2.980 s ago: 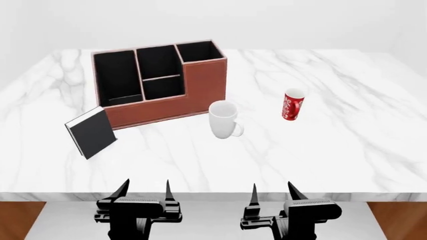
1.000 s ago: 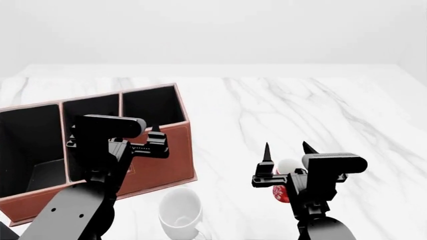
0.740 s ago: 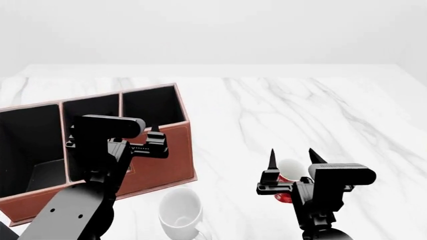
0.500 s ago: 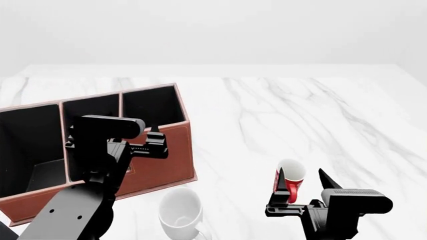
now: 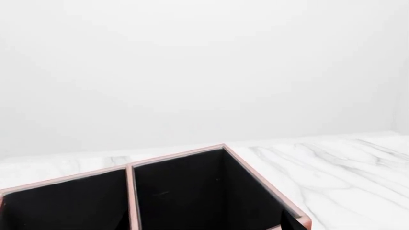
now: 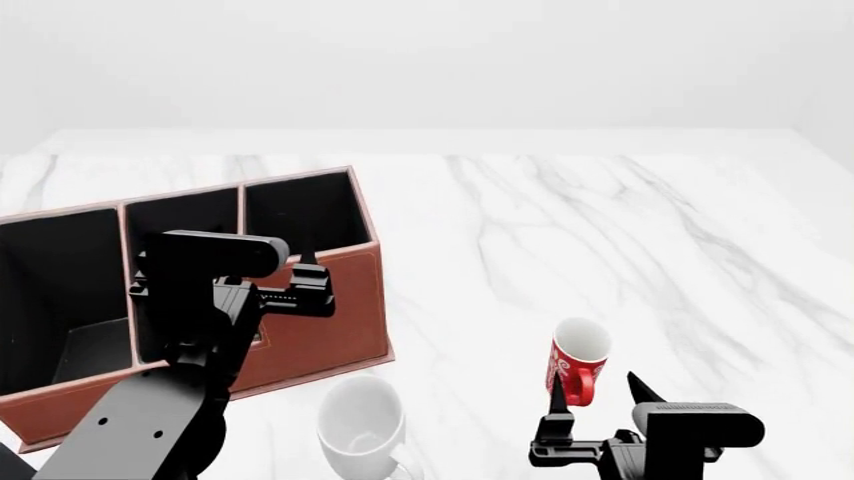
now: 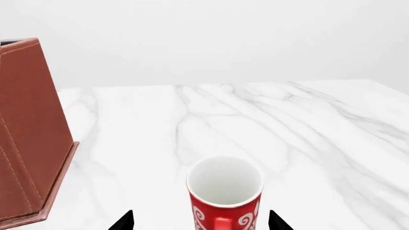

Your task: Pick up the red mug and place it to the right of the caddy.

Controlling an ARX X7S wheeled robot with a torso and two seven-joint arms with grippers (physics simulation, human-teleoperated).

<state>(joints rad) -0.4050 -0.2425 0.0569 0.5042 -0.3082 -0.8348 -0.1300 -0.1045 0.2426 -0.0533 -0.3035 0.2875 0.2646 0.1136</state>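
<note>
The red mug (image 6: 577, 360) with white swirls stands upright on the marble table (image 6: 627, 220), to the right of the caddy (image 6: 327, 320). My right gripper (image 6: 591, 388) is open just in front of the mug on the near side, its tips either side of the mug's base. In the right wrist view the red mug (image 7: 225, 194) stands between the open fingertips (image 7: 130, 216), handle facing the camera, nothing gripped. My left gripper (image 6: 287, 285) hovers over the caddy's near wall. The left wrist view shows the caddy's black compartments (image 5: 179, 196) and one fingertip (image 5: 290, 223).
A plain white mug (image 6: 360, 415) stands close to the caddy's near right corner, left of the red mug. The caddy's brown side wall (image 7: 28, 139) shows in the right wrist view. Bare marble lies between the caddy and the red mug.
My right gripper has drawn back toward me and lower, uncovering the red mug, which stays upright in place. The left arm has not moved. The head view moved closer since the oldest frame.
</note>
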